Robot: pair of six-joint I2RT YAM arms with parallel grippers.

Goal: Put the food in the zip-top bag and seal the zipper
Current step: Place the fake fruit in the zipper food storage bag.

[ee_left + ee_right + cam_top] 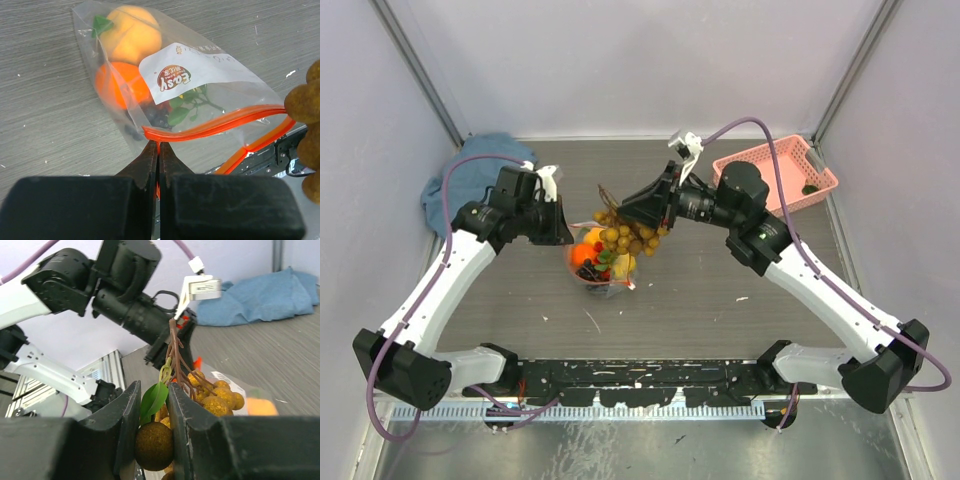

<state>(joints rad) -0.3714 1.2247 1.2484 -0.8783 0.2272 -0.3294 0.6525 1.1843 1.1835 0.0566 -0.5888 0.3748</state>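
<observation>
The clear zip-top bag (pixel 598 262) lies mid-table with the orange-peach fruit (pixel 135 34), the orange fruit (pixel 120 85) and dark bits with green leaves inside. My left gripper (pixel 159 145) is shut on the bag's orange-red zipper strip (pixel 215 125) at its left end, holding the mouth open; it shows in the top view (pixel 560 228). My right gripper (pixel 152 405) is shut on the bunch of olive-brown grapes (pixel 155 444), which hangs over the bag's mouth in the top view (pixel 625 235). The grapes (pixel 306 127) also show at the right edge of the left wrist view.
A pink basket (pixel 775 172) stands at the back right with a small dark item in it. A blue cloth (pixel 470 180) lies crumpled at the back left, also in the right wrist view (pixel 265 295). White walls enclose the table on three sides.
</observation>
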